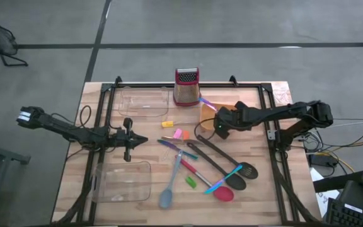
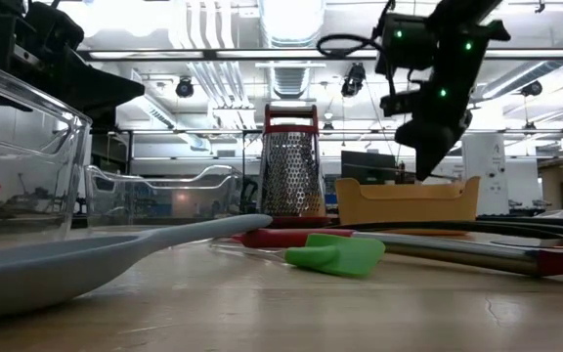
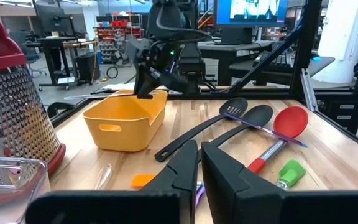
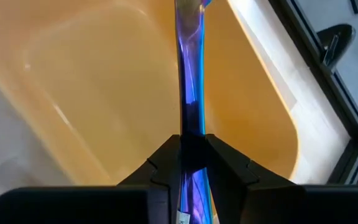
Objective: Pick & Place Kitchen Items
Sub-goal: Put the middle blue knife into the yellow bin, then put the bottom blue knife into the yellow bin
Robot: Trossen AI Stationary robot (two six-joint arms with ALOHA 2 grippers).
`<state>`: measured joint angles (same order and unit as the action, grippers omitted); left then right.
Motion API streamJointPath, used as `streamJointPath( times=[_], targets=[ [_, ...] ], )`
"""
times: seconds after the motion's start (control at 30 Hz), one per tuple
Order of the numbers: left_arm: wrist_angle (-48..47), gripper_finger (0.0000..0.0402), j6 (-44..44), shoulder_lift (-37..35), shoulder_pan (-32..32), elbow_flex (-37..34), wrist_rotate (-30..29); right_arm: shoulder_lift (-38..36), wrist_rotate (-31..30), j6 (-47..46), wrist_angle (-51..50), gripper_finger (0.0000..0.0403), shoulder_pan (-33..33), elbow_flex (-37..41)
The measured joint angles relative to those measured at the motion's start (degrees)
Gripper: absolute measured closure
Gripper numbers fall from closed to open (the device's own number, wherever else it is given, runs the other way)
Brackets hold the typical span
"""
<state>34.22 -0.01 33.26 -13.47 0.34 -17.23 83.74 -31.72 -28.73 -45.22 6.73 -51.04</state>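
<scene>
My right gripper (image 1: 220,124) is shut on a thin blue-purple stick (image 4: 190,74) above the orange bowl (image 1: 208,115); it also shows in the low view (image 2: 426,147). My left gripper (image 1: 135,140) is shut and empty, well above the table left of the utensils; its fingers show in the left wrist view (image 3: 199,168). A black slotted spoon, a solid black spoon, a red-headed spoon (image 1: 223,193), a grey-blue spatula (image 1: 169,189), more thin sticks (image 1: 169,144) and yellow (image 1: 167,124), orange (image 1: 177,133), pink (image 1: 184,134) and green (image 1: 191,182) blocks lie flat on the table. My right gripper pinches the stick between its two fingers, at a stretch (image 4: 191,127) near one end. The stick lies about level, at a steep angle to the fingers. The fingers slant down from the table's right side. The stick is above the bowl's inside, its free end (image 1: 202,100) toward the grater.
A red-topped metal box grater (image 1: 186,86) stands at the far edge beside the bowl. One clear tray (image 1: 145,104) sits at the far left, another (image 1: 123,181) at the near left. A dark frame (image 1: 271,107) borders the table.
</scene>
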Motion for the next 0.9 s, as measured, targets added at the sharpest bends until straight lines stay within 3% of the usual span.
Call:
streamJointPath(
  times=[0.33, 0.67, 0.9],
  targets=[
    [0.0, 0.0378, 0.0, 0.0, 0.0, 0.0, 0.0, 0.0, 0.0, 1.9, 5.9, 0.0347, 1.8, 4.8],
    [-0.1, 0.0378, 0.0, 0.0, 0.0, 0.0, 0.0, 0.0, 0.1, 2.2, 8.4, 0.0326, 2.2, 5.9],
    [-0.1, 0.0378, 0.0, 0.0, 0.0, 0.0, 0.0, 0.0, 0.3, 2.4, 8.2, 0.0348, 2.2, 6.1]
  ],
)
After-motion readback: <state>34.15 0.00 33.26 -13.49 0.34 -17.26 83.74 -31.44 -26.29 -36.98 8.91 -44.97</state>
